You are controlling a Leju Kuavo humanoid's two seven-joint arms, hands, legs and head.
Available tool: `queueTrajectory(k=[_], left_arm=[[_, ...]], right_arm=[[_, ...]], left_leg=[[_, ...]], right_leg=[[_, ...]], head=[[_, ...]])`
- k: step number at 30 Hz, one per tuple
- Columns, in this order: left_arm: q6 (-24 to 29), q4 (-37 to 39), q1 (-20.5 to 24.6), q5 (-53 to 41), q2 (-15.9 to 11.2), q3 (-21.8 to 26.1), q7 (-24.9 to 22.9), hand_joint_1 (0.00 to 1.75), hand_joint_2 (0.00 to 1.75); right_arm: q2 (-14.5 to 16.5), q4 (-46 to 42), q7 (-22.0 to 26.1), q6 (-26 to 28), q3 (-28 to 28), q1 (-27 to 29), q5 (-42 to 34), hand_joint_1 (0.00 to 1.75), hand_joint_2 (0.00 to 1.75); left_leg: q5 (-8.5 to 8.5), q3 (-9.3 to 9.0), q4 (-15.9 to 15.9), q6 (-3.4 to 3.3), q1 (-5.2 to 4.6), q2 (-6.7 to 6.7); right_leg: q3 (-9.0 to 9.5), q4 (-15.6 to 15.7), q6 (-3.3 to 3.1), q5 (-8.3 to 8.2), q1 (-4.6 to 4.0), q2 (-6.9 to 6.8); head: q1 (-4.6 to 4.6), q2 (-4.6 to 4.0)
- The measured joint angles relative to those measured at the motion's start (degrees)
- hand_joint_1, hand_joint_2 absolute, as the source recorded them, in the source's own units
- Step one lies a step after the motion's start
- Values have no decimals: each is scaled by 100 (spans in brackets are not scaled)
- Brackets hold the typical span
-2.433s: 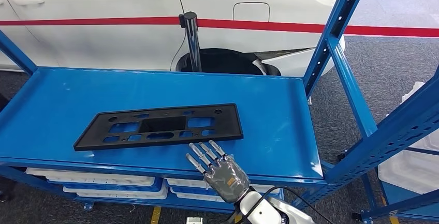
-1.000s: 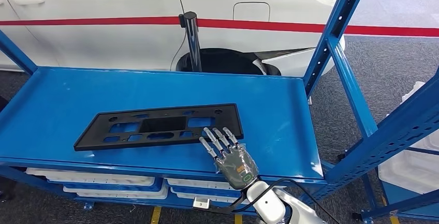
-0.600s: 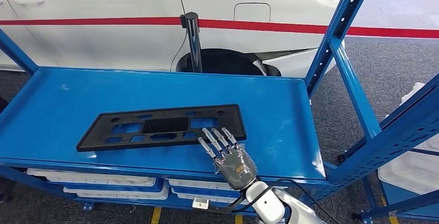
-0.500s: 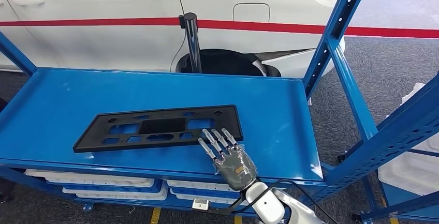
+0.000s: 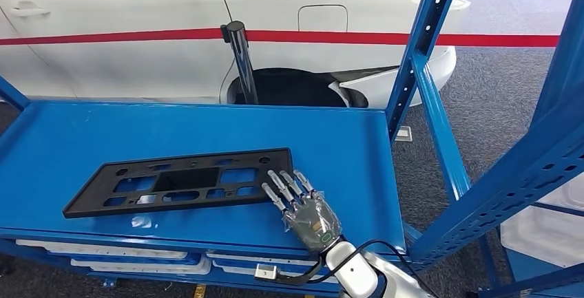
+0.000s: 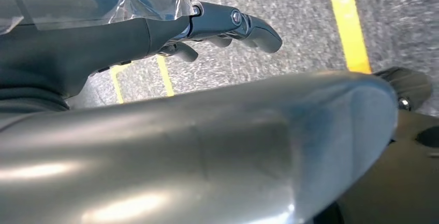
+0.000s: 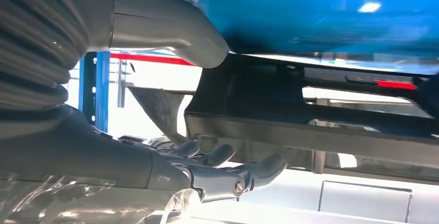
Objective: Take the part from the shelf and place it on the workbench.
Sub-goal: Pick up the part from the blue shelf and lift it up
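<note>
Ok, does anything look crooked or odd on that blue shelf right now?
The black part lies askew on the shelf, its left end angled toward the front edge. The right hand has its fingers at the part's right end. No damage shows.

The right hand (image 5: 308,208) reaches up over the shelf's front edge, palm down, fingers (image 5: 281,186) apart and stretched forward, gripping nothing. The left hand (image 6: 155,25) hangs low, fingers loosely curled and empty.
</note>
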State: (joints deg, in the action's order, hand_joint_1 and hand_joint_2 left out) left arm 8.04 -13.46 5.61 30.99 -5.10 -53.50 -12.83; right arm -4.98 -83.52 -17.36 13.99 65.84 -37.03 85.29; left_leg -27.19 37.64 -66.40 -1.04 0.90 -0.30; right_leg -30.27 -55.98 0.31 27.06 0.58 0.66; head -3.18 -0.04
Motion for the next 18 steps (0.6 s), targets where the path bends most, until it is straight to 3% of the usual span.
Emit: queueTrajectory(k=[2,3,5,8,9,11,12,13,14,16,17,18], left_arm=[[-3,3,5,0,-2,-1,0,0,0],[-7,5,8,0,-2,-2,0,0,0],[-16,7,13,1,1,-3,0,0,0],[-25,7,10,1,11,-9,4,0,0],[-27,7,14,1,15,-12,5,0,0],[-33,7,20,9,17,-19,6,0,0],[-35,7,18,14,20,-24,5,0,0],[-37,7,13,19,24,-31,5,0,0],[-37,7,9,22,27,-38,4,0,0],[-28,7,11,23,33,-55,5,0,0],[-15,7,20,22,34,-64,5,0,0],[4,7,29,20,34,-72,7,0,0]], right_arm=[[-1,1,-8,1,-1,-4,20,0,175],[-2,2,-11,4,-1,-4,36,0,175],[2,2,-13,16,-1,-8,85,0,175],[17,0,-11,39,0,-13,179,0,175],[18,-1,-6,46,3,-10,207,0,175],[19,1,36,54,16,4,271,0,175],[22,1,76,54,31,12,297,0,175],[31,0,125,51,52,19,322,0,175],[44,-2,176,47,77,22,337,0,175],[89,-4,259,33,138,23,352,0,175],[120,-5,285,26,168,21,355,0,175],[157,-10,303,22,198,19,355,44,175]], left_leg=[[391,-315,800,-117,-78,17],[461,-403,1021,-140,-111,30],[437,-436,1116,-138,-151,55],[438,-540,1222,-190,-100,50],[431,-586,1252,-215,-77,51],[384,-638,1258,-246,-77,51],[357,-663,1257,-243,-74,49],[328,-694,1255,-230,-67,48],[297,-734,1252,-210,-56,46],[222,-825,1239,-150,-36,44],[176,-857,1228,-110,-38,42],[139,-878,1223,-70,-45,42]], right_leg=[[77,3,16,67,-33,9],[97,6,34,98,-41,13],[120,27,81,136,-36,17],[60,-191,164,276,-26,-1],[-78,-481,189,407,-25,-7],[-539,-1277,230,704,-8,-12],[-748,-1571,251,762,6,-14],[-863,-1660,270,703,19,-17],[-850,-1506,286,525,32,-23],[-557,-719,314,35,66,-41],[-404,-363,307,-129,75,-43],[-303,-134,284,-210,76,-43]], head=[[2,0],[4,0],[7,0],[14,-1],[18,-1],[24,0],[25,0],[25,0],[25,0],[25,-1],[25,-1],[24,-1]])
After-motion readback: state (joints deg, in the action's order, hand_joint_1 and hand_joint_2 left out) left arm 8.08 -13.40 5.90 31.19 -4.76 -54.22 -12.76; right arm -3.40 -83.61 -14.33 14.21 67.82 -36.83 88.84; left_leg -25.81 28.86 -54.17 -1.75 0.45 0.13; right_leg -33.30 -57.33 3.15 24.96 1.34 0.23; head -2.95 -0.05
